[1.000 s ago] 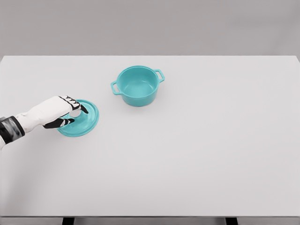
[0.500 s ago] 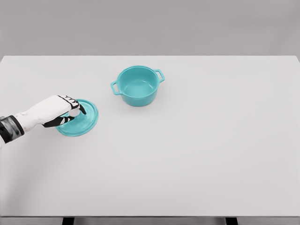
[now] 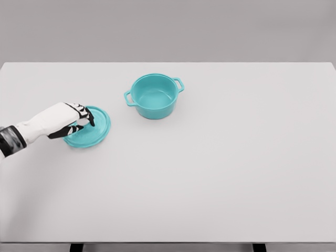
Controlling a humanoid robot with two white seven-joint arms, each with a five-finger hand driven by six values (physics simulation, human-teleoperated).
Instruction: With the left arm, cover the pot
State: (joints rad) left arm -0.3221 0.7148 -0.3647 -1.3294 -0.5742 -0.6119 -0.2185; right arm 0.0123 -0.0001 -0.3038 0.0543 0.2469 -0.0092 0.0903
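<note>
Near the table's [image 3: 220, 173] left edge, our left hand [image 3: 63, 122] has its fingers [image 3: 84, 113] closed around the lid [image 3: 94, 131] knob; pot [image 3: 153, 95] stands uncovered.

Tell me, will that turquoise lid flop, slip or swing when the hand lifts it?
The lid looks like a stiff, shallow disc, so it probably won't bend. The left hand grips only its small central knob, so it may tilt or swing once raised. Its surface looks smooth and glossy, so it would likely slide on the table if pushed.
</note>
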